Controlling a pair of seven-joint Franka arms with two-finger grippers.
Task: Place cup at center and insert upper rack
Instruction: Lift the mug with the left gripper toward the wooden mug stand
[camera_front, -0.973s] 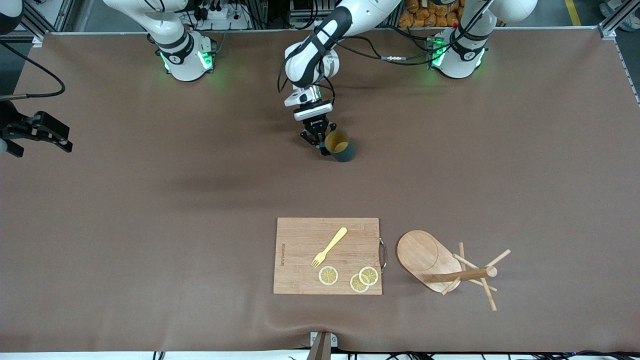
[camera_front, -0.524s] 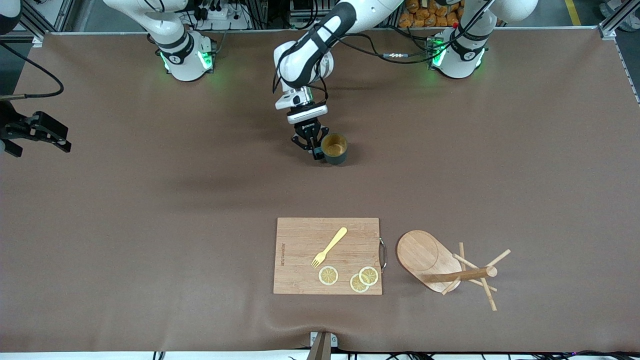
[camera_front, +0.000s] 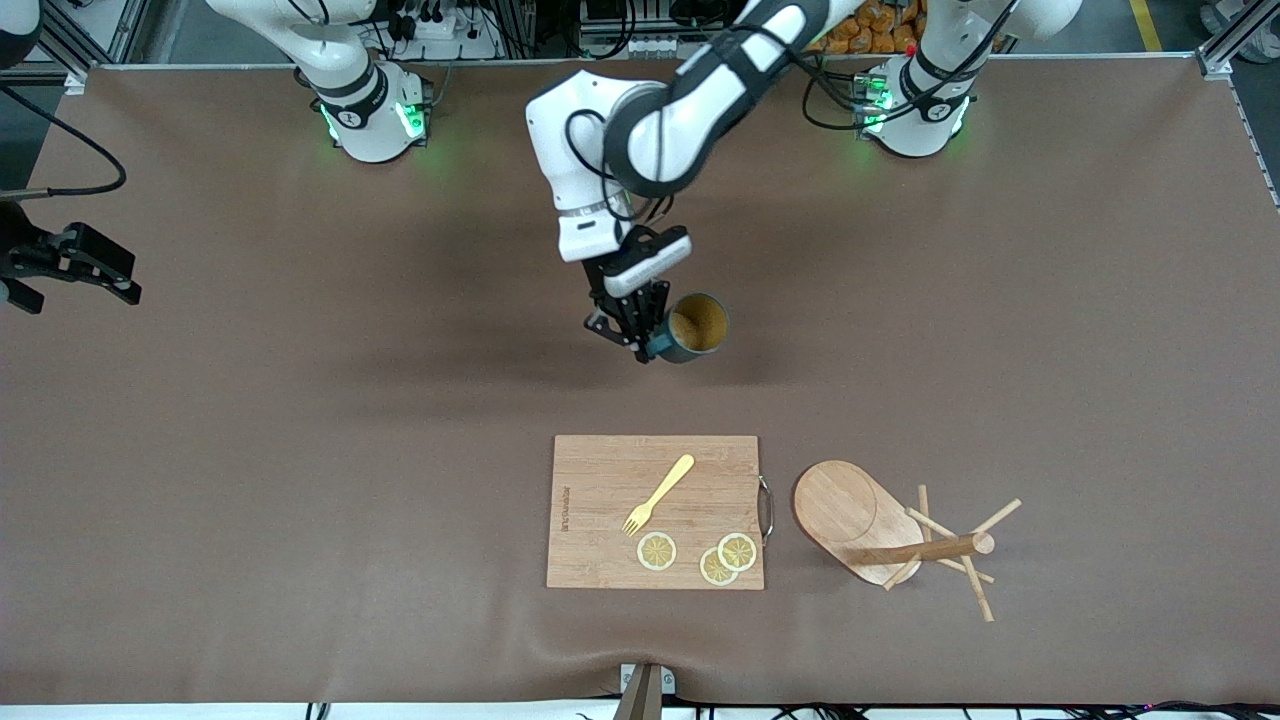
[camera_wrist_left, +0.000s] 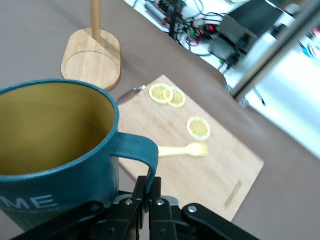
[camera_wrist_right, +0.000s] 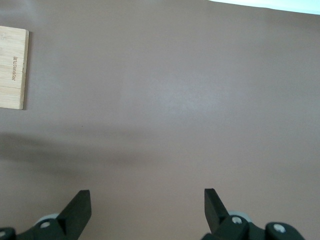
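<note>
1. One teal mug (camera_front: 694, 328) hangs tilted over the table (camera_front: 300, 450) middle, its handle clamped in the left end effector (camera_front: 640, 340).
2. One mug tree (camera_front: 885, 535) stands upright beside one cutting board (camera_front: 600, 520) near the table's front edge.
3. The board carries one yellow fork (camera_front: 657, 494) and three lemon slices (camera_front: 656, 551).
4. The right end effector (camera_front: 75, 262) waits at the right arm's end of the table, fingers apart.

Brown mat (camera_front: 300, 450) over table; cables (camera_front: 440, 20) & alu frame (camera_front: 1235, 40) at edge.

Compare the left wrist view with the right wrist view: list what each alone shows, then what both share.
Left wrist view only: the cup, its handle pinched by the shut left end effector; the upper rack; the lemon slices; and the yellow fork.

Right wrist view only: the right end effector, open over bare table with nothing between its fingers.

Both: the wooden cutting board and the brown table cover. The right wrist view catches only the board's lettered end.
</note>
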